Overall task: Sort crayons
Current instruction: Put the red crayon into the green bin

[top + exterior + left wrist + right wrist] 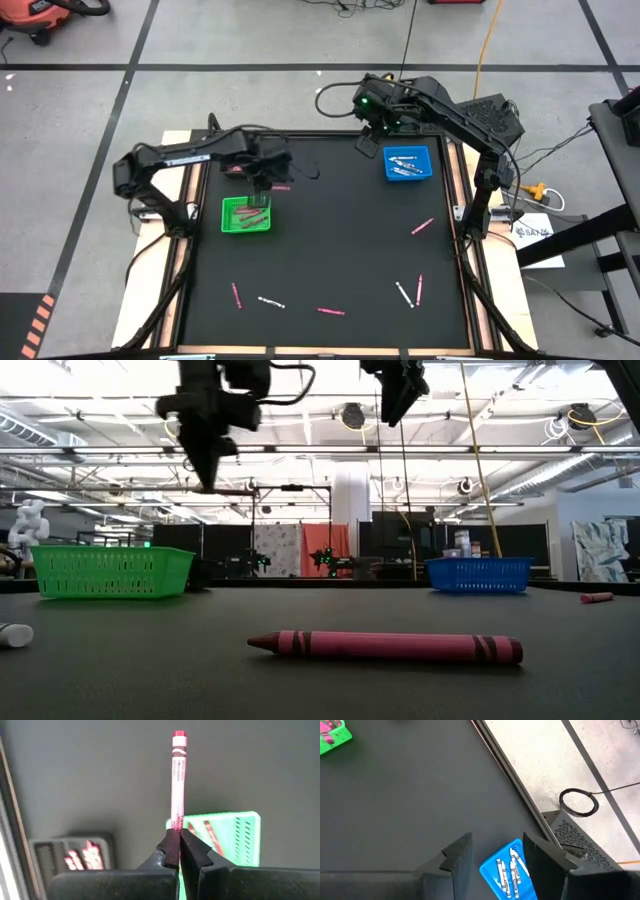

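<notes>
Left gripper (pixel 262 186) pinches a pink crayon (pixel 281 187) above the green tray (pixel 246 216).
High view: loose crayons lie on the surface; low view: it hangs high; wrist views: right gripper (pixel 493 851) hangs spread over the blue tray (pixel 507 872). Next, probably lower and release.

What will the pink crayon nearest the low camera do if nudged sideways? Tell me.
The pink crayon lies flat on the black table; being round, it would probably roll, likely curving because one end is pointed. It looks stiff and light, so a gentle push should move it. The paper wrapper may give some grip.
</notes>
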### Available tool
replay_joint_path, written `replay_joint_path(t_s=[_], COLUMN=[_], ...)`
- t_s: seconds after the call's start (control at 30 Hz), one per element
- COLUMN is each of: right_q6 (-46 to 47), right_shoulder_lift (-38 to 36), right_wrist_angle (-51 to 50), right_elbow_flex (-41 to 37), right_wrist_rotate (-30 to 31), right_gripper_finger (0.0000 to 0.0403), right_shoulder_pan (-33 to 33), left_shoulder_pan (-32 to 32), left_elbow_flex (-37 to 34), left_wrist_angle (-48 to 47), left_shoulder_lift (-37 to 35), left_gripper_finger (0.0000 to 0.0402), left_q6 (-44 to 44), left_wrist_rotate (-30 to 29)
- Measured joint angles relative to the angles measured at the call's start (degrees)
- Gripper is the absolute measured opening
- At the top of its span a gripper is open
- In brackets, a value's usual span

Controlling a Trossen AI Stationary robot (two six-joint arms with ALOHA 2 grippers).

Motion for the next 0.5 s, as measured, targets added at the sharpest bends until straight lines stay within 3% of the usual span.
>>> replay_joint_path(t_s=[0.27,0.5], right_q6=[2.2,4.6], right_shoulder_lift=[0.0,0.0], right_wrist_angle=[0.0,0.0], right_elbow_flex=[0.0,0.0], right_wrist_rotate=[-0.7,-7.3], right_gripper_finger=[0.0157,0.0157], right_shoulder_pan=[1.0,2.5], left_shoulder_pan=[-3.5,-4.6], left_elbow_flex=[-14.0,-21.8], left_wrist_angle=[3.9,6.8], left_shoulder_lift=[-7.8,-11.1], left_gripper_finger=[0.0,0.0], left_q6=[-7.8,-12.3], left_wrist_rotate=[0.0,-0.6])
